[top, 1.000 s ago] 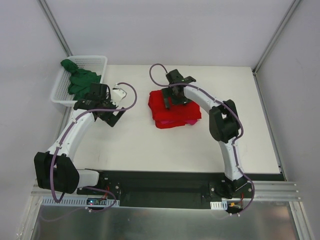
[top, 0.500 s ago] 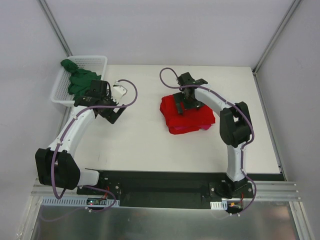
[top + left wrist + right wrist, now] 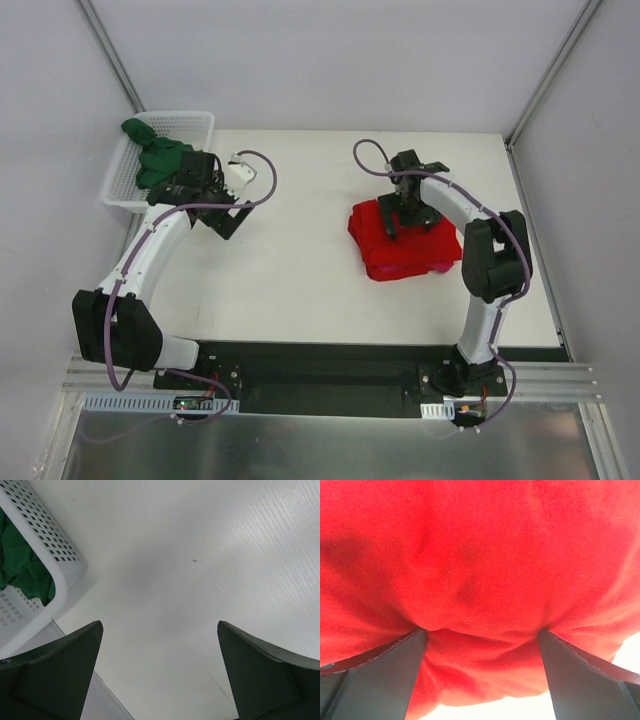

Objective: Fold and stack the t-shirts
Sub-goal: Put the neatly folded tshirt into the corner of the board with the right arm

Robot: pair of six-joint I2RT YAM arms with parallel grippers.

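The folded red t-shirt (image 3: 405, 248) lies right of the table's middle, on a magenta-pink t-shirt whose edge (image 3: 440, 267) peeks out at its lower right. My right gripper (image 3: 408, 214) presses down on the red cloth's middle. Its fingers stand wide apart and dent the red t-shirt (image 3: 480, 570), with a ridge of cloth bulging between them around the right gripper (image 3: 482, 630). The dark green t-shirt (image 3: 160, 160) lies crumpled in the white basket (image 3: 195, 118). My left gripper (image 3: 226, 222) hangs open over bare table right of the basket; between the left gripper's fingers (image 3: 159, 625) is nothing.
The basket's mesh corner (image 3: 55, 550) with the green t-shirt (image 3: 20, 570) inside it shows at the upper left of the left wrist view. The table's left edge runs just below that corner. Grey walls close in the back and sides.
My right gripper has slid to the right, and the red and pink stack has moved with it across the table. The left gripper has shifted slightly up toward the basket.
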